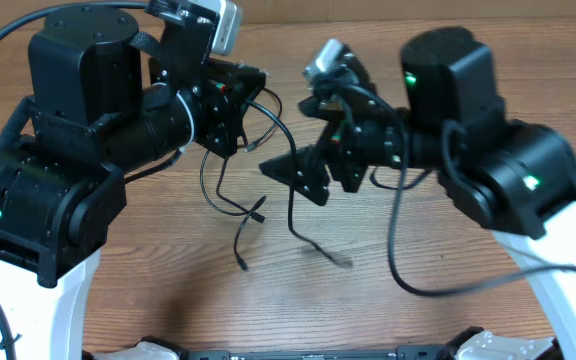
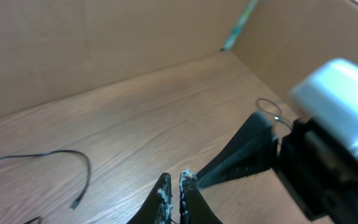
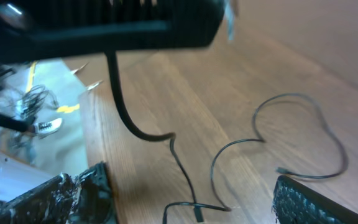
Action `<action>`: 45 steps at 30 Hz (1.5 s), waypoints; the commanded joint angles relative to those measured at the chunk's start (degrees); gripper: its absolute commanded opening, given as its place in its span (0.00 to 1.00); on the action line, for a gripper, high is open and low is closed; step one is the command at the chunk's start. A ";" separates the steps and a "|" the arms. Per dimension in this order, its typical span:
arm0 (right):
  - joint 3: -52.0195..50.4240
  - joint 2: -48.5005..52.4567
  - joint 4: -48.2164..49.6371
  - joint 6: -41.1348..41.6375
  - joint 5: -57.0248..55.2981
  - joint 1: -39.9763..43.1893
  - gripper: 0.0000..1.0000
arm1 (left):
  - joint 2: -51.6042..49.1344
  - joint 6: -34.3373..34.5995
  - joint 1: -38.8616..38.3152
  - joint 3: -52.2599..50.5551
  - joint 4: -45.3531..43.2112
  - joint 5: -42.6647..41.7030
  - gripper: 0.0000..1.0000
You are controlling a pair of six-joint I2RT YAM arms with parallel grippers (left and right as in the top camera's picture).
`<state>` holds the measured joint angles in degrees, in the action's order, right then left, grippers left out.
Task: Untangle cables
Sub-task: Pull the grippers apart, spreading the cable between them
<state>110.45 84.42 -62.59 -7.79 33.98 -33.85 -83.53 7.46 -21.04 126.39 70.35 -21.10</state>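
Observation:
Thin black cables lie tangled on the wooden table between my arms. One cable (image 1: 218, 190) hangs from my left gripper (image 1: 251, 95) down to a plug near the table middle. It also shows in the right wrist view (image 3: 120, 109). The left gripper's jaws (image 2: 174, 180) are pressed together on it. My right gripper (image 1: 318, 165) is wide open above the table, its fingers (image 3: 188, 186) either side of crossing cords. A second cable (image 1: 308, 240) runs below it. Another loop (image 3: 303, 99) lies further off. A loose cable end (image 2: 82, 165) lies at the left.
Cardboard walls (image 2: 104, 43) enclose the table's far side, with a green strip (image 2: 238, 28) at the corner. The table edge (image 3: 82, 124) drops to a cluttered floor. A thick arm cable (image 1: 398, 270) loops under the right arm.

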 commanded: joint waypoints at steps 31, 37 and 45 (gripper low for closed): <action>0.13 2.86 -8.07 -3.32 1.60 22.80 1.00 | -2.73 -13.92 -1.16 3.89 4.79 45.97 0.10; 0.13 2.86 -12.61 -17.68 18.47 22.56 1.00 | -3.26 -0.98 -0.87 3.89 1.53 41.09 0.08; 0.13 2.93 -18.88 -39.21 33.75 22.53 1.00 | -5.18 16.48 -0.76 3.89 -4.02 31.65 0.08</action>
<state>110.43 87.81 -81.97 -37.41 59.94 -11.05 -87.09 14.11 -21.74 129.12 67.35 17.80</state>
